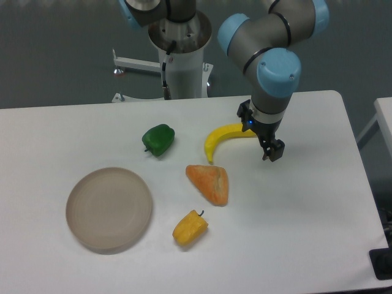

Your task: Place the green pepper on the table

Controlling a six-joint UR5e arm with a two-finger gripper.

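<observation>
The green pepper (158, 139) lies on the white table (306, 202), left of centre and behind the round plate. It is glossy dark green, with its stem pointing to the front left. My gripper (274, 150) hangs high over the table to the right, just past the thick end of the banana and far from the pepper. Its fingers point down, look parted, and hold nothing.
A yellow banana (223, 138) lies just left of the gripper. An orange bread-like wedge (210, 183) and a yellow pepper (190, 228) lie in the middle front. A round beige plate (109, 209) sits front left. The robot base (181, 55) stands behind the table.
</observation>
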